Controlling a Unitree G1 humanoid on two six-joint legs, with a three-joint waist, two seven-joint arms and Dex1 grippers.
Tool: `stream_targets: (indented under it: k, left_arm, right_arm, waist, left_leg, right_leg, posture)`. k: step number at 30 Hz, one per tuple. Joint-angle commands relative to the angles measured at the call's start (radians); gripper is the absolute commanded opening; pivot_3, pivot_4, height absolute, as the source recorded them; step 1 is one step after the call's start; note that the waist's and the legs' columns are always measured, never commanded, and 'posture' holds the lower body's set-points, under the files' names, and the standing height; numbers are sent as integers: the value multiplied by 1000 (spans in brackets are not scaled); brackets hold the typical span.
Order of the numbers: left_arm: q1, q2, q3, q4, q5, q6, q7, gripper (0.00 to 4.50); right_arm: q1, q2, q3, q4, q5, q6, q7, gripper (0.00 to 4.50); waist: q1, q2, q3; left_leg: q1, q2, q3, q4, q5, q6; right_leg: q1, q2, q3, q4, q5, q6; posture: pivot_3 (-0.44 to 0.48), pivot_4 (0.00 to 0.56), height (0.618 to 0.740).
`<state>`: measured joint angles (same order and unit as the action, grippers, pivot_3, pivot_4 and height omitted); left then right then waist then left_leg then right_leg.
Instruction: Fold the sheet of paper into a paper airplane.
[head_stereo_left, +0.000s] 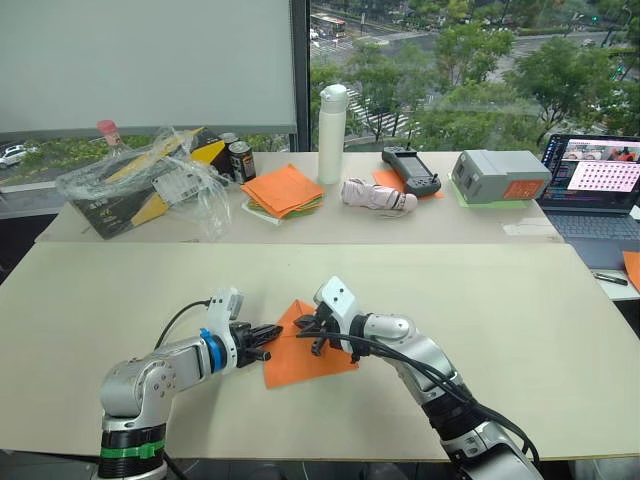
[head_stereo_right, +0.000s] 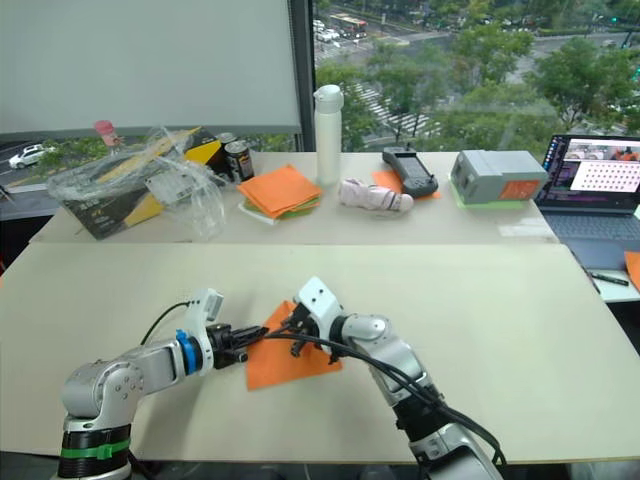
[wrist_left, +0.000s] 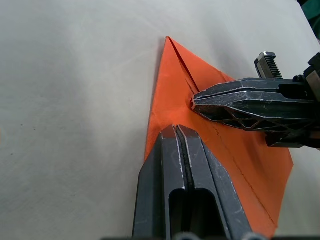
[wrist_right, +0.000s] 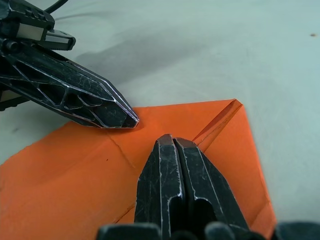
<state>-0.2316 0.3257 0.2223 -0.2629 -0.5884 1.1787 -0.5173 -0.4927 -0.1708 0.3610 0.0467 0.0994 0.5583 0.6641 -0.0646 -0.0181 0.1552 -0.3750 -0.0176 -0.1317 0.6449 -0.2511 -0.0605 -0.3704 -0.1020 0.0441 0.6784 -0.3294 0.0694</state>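
The left gripper (wrist_left: 181, 131) is being held with its two black fingers pressed flat together, nothing between them, the tips being rested on the orange sheet of paper (wrist_left: 240, 165). The right gripper (wrist_right: 174, 142) is likewise being kept closed, fingers side by side with no gap, its tip being pushed down on the paper close to a folded corner. The two tips are being kept near each other but apart, meeting from opposite sides.

The paper is being shown partly folded: one end is drawn to a point with overlapping flaps and a crease running down the middle, the other end still broad. Its lower corners are being cut off by the frame edges in both wrist views, and part of its middle is being hidden under the fingers, so how many layers are lying there cannot be told.

From the head, the paper (head_stereo_left: 305, 350) is being seen lying on the near pale table (head_stereo_left: 520, 320), between the two arms, well back from the front edge. Behind it, a second table (head_stereo_left: 330, 225) is being crowded with a stack of orange and green sheets (head_stereo_left: 283, 190), a white bottle (head_stereo_left: 331, 120), a crumpled plastic bag (head_stereo_left: 150, 175) over a black and yellow box, a can (head_stereo_left: 241, 160), a black handheld device (head_stereo_left: 410, 169), a grey box (head_stereo_left: 498, 177) and a laptop (head_stereo_left: 598, 185), partly cropped at the right. Beyond, a window is being filled with trees and a street.
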Motion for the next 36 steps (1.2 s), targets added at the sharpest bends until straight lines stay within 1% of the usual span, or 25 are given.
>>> stream_targets:
  k: [1, 8, 15, 23, 31, 36]
  left_arm:
    - [31, 9, -20, 43, 17, -15, 25, 18]
    - [47, 6, -20, 65, 13, -34, 45, 18]
    - [57, 6, -24, 61, 5, -32, 51, 18]
    - [62, 7, -26, 54, -12, -36, 70, 18]
    - [66, 5, -23, 48, -24, -37, 84, 18]
    - [65, 5, -20, 48, -30, -36, 90, 18]
  right_arm:
    - [-7, 9, -13, -40, 10, 7, -9, 0]
    - [-45, 37, -22, -50, 17, 15, -24, 0]
    - [-93, 67, -2, -16, -5, 4, -41, 0]
    - [-144, 73, 55, 91, -92, -33, -59, 0]
    - [-139, 82, 87, 119, -120, -37, -46, 0]
    - [-137, 87, 80, 125, -131, -29, -65, 0]
  waist:
    - [2, 0, 0]
    - [4, 0, 0]
    - [4, 0, 0]
    - [4, 0, 0]
    - [4, 0, 0]
    - [4, 0, 0]
  left_leg:
    - [0, 0, 0, 0, 0, 0]
    - [2, 0, 0, 0, 0, 0]
    - [2, 0, 0, 0, 0, 0]
    - [2, 0, 0, 0, 0, 0]
    - [2, 0, 0, -1, 0, 0]
    - [3, 0, 0, -1, 0, 0]
  right_leg:
    - [0, 0, 0, 0, 0, 0]
    - [1, 0, 0, 0, 0, 0]
    - [1, 0, 0, 1, 0, 0]
    - [1, 0, 1, 0, 0, 0]
    - [1, 0, 1, 0, 0, 0]
    - [1, 0, 1, 0, 0, 0]
  posture:
    - [0, 150, 740]
    - [0, 150, 740]
    - [0, 150, 740]
    - [0, 150, 740]
    - [0, 150, 740]
    - [0, 150, 740]
